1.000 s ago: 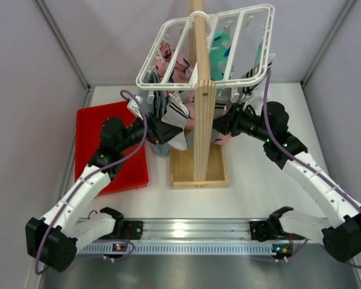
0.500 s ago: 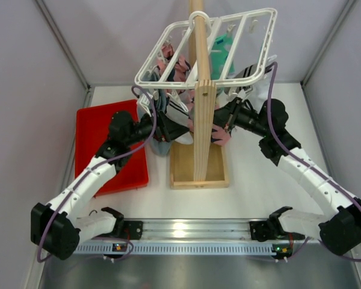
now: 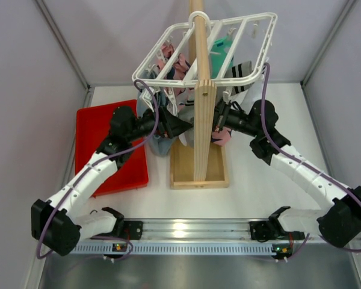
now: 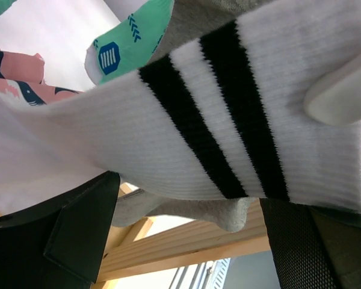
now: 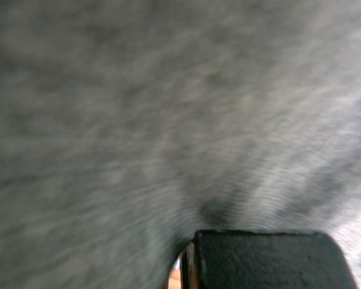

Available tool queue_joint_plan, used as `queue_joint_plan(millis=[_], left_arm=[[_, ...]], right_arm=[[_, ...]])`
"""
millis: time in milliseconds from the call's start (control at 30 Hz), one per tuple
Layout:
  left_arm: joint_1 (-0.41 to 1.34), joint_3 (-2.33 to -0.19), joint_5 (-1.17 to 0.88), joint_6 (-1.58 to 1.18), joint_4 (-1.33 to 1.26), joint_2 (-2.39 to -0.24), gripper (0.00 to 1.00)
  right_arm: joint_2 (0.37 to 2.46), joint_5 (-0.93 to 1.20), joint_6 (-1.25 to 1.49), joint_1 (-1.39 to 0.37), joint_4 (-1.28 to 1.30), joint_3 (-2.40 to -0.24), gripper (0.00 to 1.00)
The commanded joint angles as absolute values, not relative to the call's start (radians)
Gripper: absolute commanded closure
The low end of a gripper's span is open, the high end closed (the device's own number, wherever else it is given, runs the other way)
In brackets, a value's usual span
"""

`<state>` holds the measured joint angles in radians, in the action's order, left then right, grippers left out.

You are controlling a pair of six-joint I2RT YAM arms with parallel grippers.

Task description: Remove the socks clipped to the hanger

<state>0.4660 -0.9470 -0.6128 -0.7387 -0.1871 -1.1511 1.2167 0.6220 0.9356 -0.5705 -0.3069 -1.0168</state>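
The white grid hanger (image 3: 253, 45) hangs on the wooden post, with socks clipped under it. My left gripper (image 3: 179, 126) is under its left side. In the left wrist view its jaws stand wide apart, and a white sock with black stripes (image 4: 216, 126) stretches across just above the fingers (image 4: 66, 235). A white clip (image 4: 343, 90) holds that sock at the right. A grey sock (image 4: 192, 211) hangs behind it and a teal sock (image 4: 132, 36) shows above. My right gripper (image 3: 220, 120) is pressed into grey sock cloth (image 5: 138, 120). Only one finger (image 5: 265, 259) shows.
The tall wooden post (image 3: 203, 120) with its box base (image 3: 180, 171) stands between the two grippers. A red tray (image 3: 96, 138) lies on the table at the left. Pink cloth with navy print (image 4: 15, 75) hangs among the socks. Grey walls close in the sides and back.
Both arms have reached further in toward the post and up under the hanger. The hanger has swung slightly.
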Motion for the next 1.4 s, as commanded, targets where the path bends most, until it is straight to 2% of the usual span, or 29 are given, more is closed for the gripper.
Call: queue_joint_plan(millis=[0,233,300,367,400,467,500,600,633,700,733,833,900,1000,1367], left_arm=[[0.476,-1.005,-0.623,-0.75,-0.238,-1.166,0.02],[0.491,-1.055,-0.627,-0.842,-0.238,-1.232,0.02],[0.503,-1.069,-0.626,-0.854,-0.239,-1.241,0.08],[0.514,-1.063,-0.632,-0.862,-0.259,-1.249,0.16],[0.515,-1.057,-0.635,-0.88,-0.279,-1.249,0.26],[0.517,-1.045,-0.64,-0.891,-0.311,-1.247,0.39],[0.515,-1.039,-0.641,-0.89,-0.311,-1.246,0.48],[0.517,-1.028,-0.647,-0.89,-0.311,-1.243,0.63],[0.517,-1.026,-0.65,-0.888,-0.311,-1.238,0.65],[0.515,-1.017,-0.655,-0.885,-0.311,-1.224,0.58],[0.517,-1.0,-0.652,-0.885,-0.311,-1.218,0.41],[0.517,-0.95,-0.632,-0.876,-0.31,-1.174,0.24],[0.514,-0.921,-0.617,-0.874,-0.31,-1.14,0.17],[0.514,-0.868,-0.591,-0.884,-0.31,-1.08,0.15],[0.514,-0.862,-0.549,-0.997,-0.31,-0.977,0.19]], right_arm=[[1.227,0.608,0.908,-0.612,-0.347,-1.074,1.0],[1.218,0.557,0.861,-0.635,-0.29,-1.078,1.0],[1.213,0.551,0.847,-0.638,-0.276,-1.074,1.0],[1.21,0.545,0.842,-0.64,-0.27,-1.068,1.0],[1.207,0.543,0.839,-0.641,-0.268,-1.063,1.0],[1.204,0.535,0.835,-0.641,-0.256,-1.062,1.0],[1.203,0.532,0.83,-0.641,-0.252,-1.06,1.0],[1.197,0.515,0.815,-0.641,-0.226,-1.063,1.0],[1.198,0.511,0.812,-0.641,-0.224,-1.065,1.0],[1.197,0.503,0.802,-0.641,-0.201,-1.071,1.0],[1.197,0.497,0.798,-0.641,-0.192,-1.074,1.0],[1.19,0.476,0.785,-0.641,-0.163,-1.081,1.0],[1.181,0.465,0.779,-0.641,-0.144,-1.083,1.0],[1.169,0.448,0.779,-0.641,-0.13,-1.085,1.0],[1.192,0.488,0.804,-0.643,-0.147,-1.089,1.0]])
